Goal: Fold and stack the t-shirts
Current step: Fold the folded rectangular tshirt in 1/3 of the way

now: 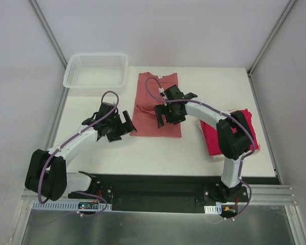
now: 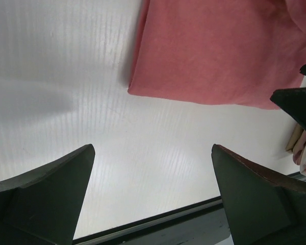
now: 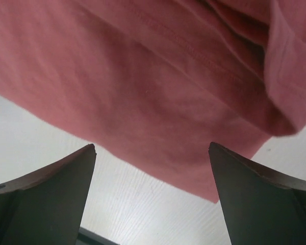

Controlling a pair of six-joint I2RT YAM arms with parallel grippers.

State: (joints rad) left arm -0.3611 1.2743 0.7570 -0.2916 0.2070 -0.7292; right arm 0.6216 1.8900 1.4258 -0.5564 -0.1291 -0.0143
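Though the pink shirt point(image 1: 144, 122) is folded smaller, it does not look like a neat packet yet. It lies flat near the middle of the table point(image 1: 158, 158), a bit toward 12 o'clock, and the right wrist view shows a thick, bumpy fold on top of it. The left gripper point(image 1: 125, 125) hangs just off the shirt's 9 o'clock edge, over bare table, with its fingers wide apart and nothing in them. The right gripper point(image 1: 170, 118) hangs low over the shirt, its fingers wide apart too, holding nothing. The red shirt point(image 1: 210, 137) sits folded at the table's 3 o'clock side, partly hidden under the right arm. The white basket point(image 1: 94, 84) sits far off at 10 o'clock. I think the job is in the middle of folding the pink shirt. Next, each gripper likely has to go down, pinch an edge of the cloth, then lift it and lay it over. After that the pink shirt has to go on top of the red one. Soft cloth can slip or bunch up, so the pinch must be snug.
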